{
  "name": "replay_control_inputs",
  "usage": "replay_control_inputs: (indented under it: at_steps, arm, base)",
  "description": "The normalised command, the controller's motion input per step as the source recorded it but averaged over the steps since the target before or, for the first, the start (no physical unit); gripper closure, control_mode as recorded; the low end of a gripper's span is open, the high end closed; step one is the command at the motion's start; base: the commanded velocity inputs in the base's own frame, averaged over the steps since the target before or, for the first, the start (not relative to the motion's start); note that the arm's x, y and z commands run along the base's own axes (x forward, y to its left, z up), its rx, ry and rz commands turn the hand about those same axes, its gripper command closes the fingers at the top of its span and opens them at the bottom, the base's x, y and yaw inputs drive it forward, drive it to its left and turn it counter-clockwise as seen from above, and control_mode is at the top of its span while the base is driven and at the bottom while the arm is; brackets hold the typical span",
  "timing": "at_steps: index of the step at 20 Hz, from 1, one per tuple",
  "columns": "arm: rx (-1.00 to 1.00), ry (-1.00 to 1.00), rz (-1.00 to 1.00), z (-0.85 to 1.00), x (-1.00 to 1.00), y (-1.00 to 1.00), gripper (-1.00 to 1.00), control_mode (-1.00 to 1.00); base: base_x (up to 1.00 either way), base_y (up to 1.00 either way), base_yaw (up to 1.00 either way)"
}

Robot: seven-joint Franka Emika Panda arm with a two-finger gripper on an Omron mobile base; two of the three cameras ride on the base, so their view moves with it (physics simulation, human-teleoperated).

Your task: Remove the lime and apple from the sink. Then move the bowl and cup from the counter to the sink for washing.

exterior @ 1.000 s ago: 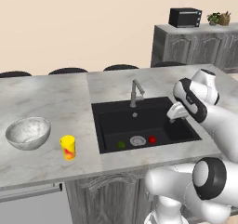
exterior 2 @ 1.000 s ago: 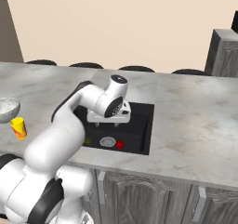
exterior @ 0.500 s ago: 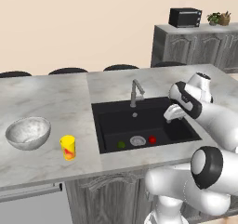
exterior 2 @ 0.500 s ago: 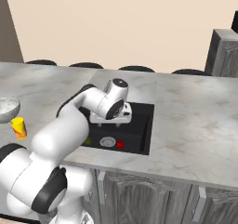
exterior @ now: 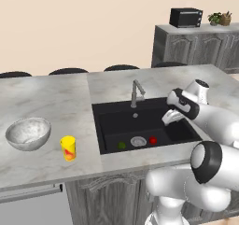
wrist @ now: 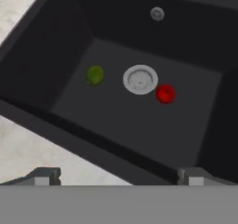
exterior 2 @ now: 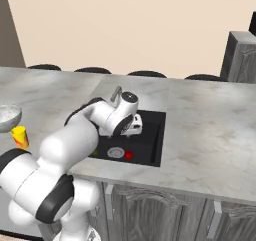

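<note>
Lime [exterior 2: 95,152] mostly behind arm

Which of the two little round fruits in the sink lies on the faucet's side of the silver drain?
Neither does clearly; the dark-green lime lies left of the round drain, toward the bowl's counter, and the glossy red apple lies right.

Behind the grey marbled stone counter [exterior: 51,91], a row of round black stool seats [exterior: 69,71] lines its far edge, while a black microwave [exterior: 186,17] and a small potted plant [exterior: 220,18] sit on grey panelled cabinets [exterior: 196,46] beyond.
</note>
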Motion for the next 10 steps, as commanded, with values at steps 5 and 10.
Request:
replay_control_inputs:
  at_steps: [5,10]
  arm:
    - [-0.01,0.00,-0.02,-0.21,0.24,0.00,-1.00,-1.00]
    - [-0.02,0.00,-0.04,-0.19,0.23,0.00,-1.00,-1.00]
  base:
    - [0.00,0.00,0.00]
    - [0.00,0.00,0.00]
